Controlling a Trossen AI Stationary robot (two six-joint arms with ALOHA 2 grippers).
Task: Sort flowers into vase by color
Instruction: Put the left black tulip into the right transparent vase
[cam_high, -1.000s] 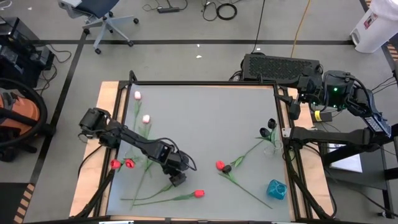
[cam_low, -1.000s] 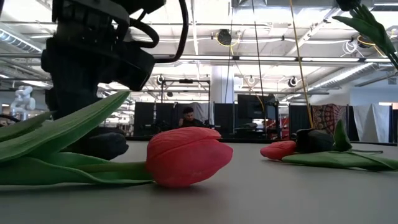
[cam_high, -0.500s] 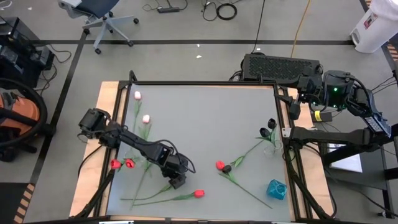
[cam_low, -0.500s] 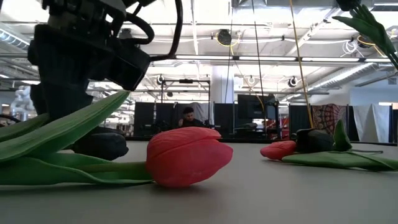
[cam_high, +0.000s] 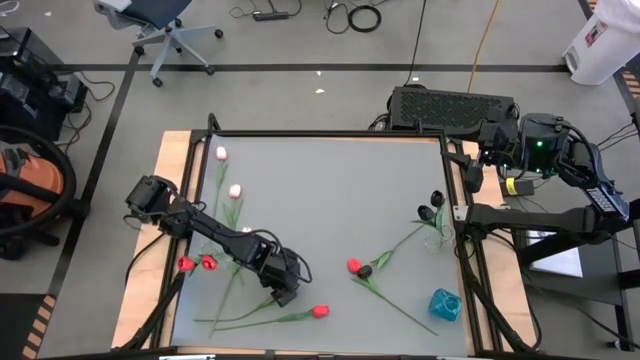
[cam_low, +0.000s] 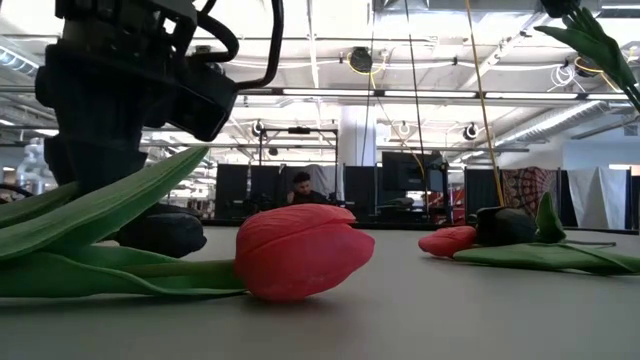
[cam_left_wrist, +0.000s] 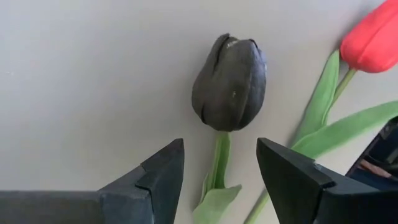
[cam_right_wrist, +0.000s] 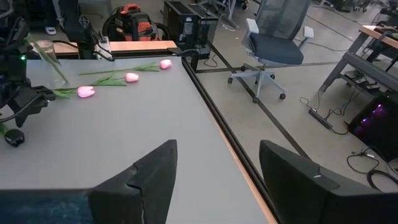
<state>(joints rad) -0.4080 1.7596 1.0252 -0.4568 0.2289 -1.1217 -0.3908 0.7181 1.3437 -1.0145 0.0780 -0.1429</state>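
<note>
A black tulip (cam_left_wrist: 230, 81) lies on the grey table, and its stem (cam_left_wrist: 217, 158) runs between the two fingers of my left gripper (cam_left_wrist: 221, 180). That gripper (cam_high: 283, 291) is open, points steeply down and touches nothing. In the low view the black head (cam_low: 165, 232) rests on the table under the gripper (cam_low: 130, 90). A red tulip (cam_high: 320, 311) lies just beyond, toward the near edge. My right gripper (cam_right_wrist: 217, 180) hangs open and raised off the table's right side (cam_high: 497, 148). A clear vase (cam_high: 433, 238) at the right edge holds black-headed stems.
Two red tulips (cam_high: 197, 263) lie near the left edge and three pink ones (cam_high: 228, 172) at the far left. A red and a black head (cam_high: 359, 268) lie mid-table. A blue container (cam_high: 445, 303) sits at the near right. A person (cam_low: 302, 186) is far behind the table.
My left gripper has crept a little toward the table's near edge, staying low over the black tulip and open. The flowers lie where they were.
</note>
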